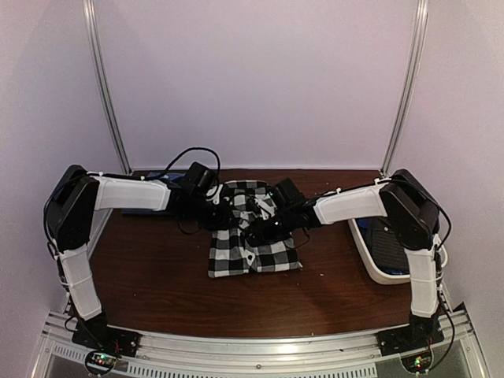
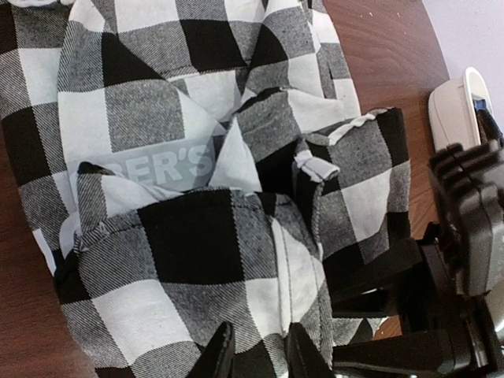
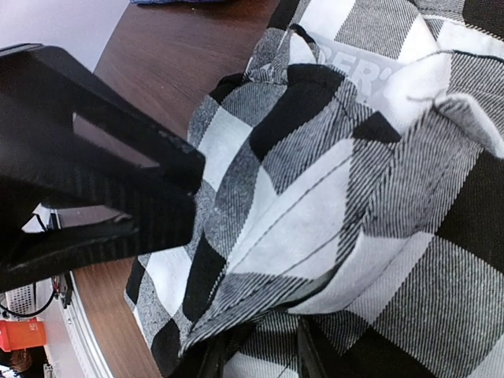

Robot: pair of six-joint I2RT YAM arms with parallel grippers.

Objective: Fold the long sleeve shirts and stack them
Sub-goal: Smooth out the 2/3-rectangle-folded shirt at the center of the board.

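A black-and-white checked long sleeve shirt [image 1: 253, 246] lies partly folded in the middle of the brown table. Both grippers meet over its middle. My left gripper [image 2: 256, 354] has a raised fold of the checked shirt [image 2: 197, 244] pinched between its fingers. My right gripper [image 3: 260, 358] is open, its fingers apart with checked cloth [image 3: 315, 205] lying loose between them. The collar with its grey label [image 2: 150, 167] faces up. A dark shirt [image 1: 391, 242] sits in the basket. Dark blue cloth [image 1: 161, 186] shows at the back left, mostly hidden by my left arm.
A white oval plastic basket [image 1: 370, 264] stands at the table's right edge, beside the right arm. Black cables [image 1: 189, 153] loop above the back of the table. White walls and metal posts enclose the back. The other arm's black body [image 3: 87, 165] crowds the right wrist view.
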